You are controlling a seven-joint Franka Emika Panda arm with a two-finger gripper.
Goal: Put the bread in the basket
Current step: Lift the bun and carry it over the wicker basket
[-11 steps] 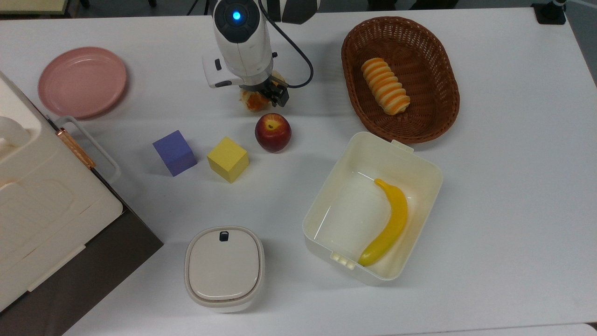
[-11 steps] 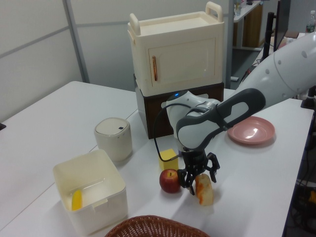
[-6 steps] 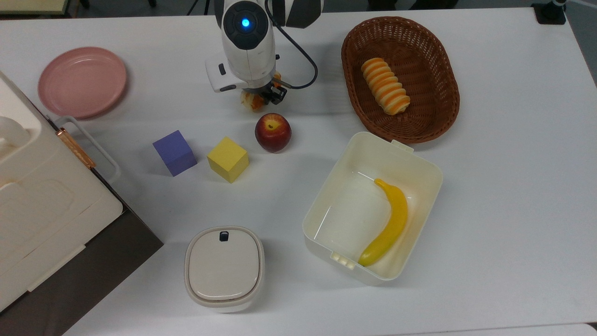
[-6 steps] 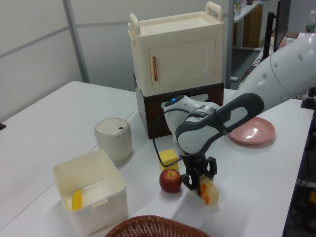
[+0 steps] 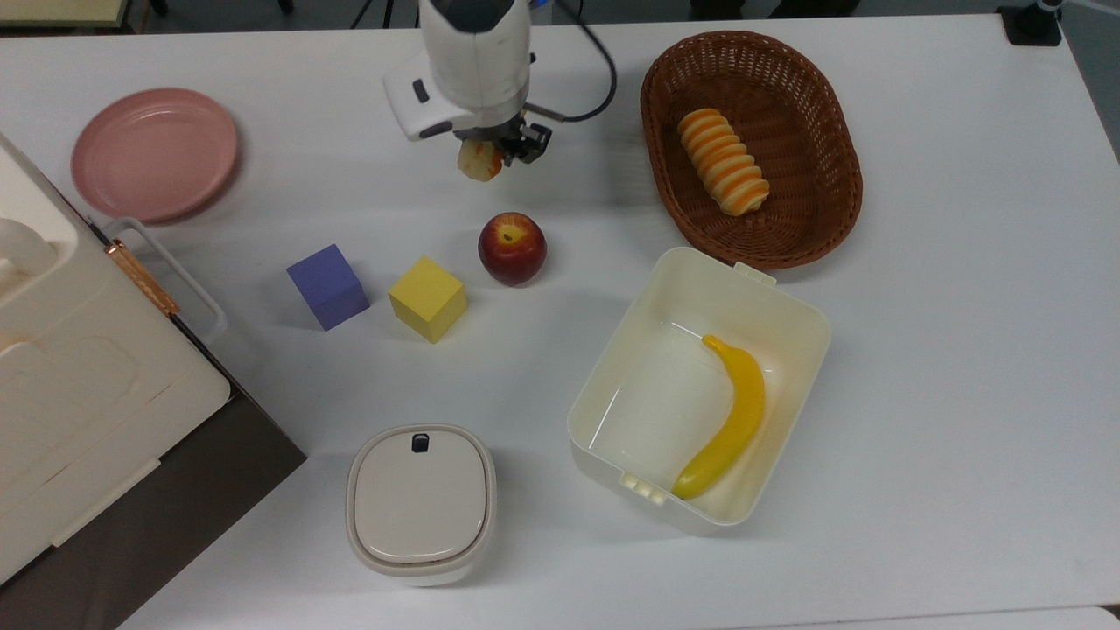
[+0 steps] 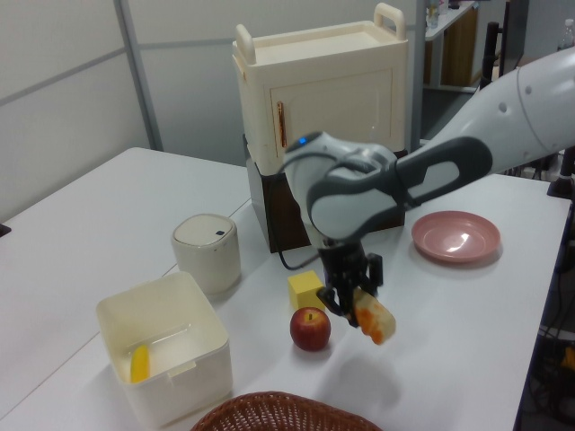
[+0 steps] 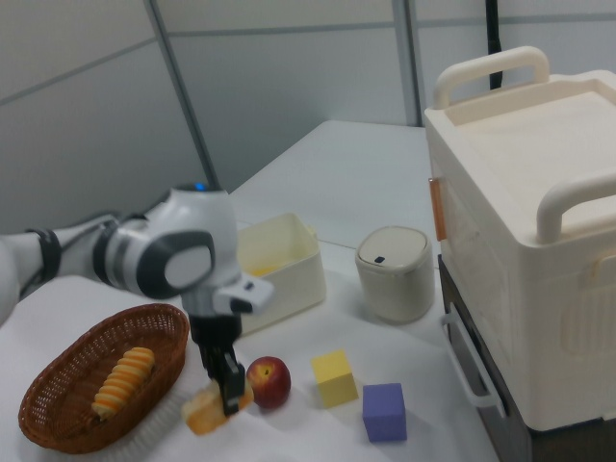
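One bread [image 6: 374, 316] roll hangs clear of the table [image 5: 945, 367] in my gripper [image 6: 353, 299], fingers clamped on its upper end, the roll tilted. It is short and lumpy, pale cream with golden-orange patches. I see an apple [image 5: 512, 248] on the table just below it in the top view, with a yellow block [image 5: 427, 298] and a purple block [image 5: 327, 286] beyond. Well off to the top view's right sits the brown wicker basket [image 5: 818, 114], already holding a striped roll [image 5: 723, 172].
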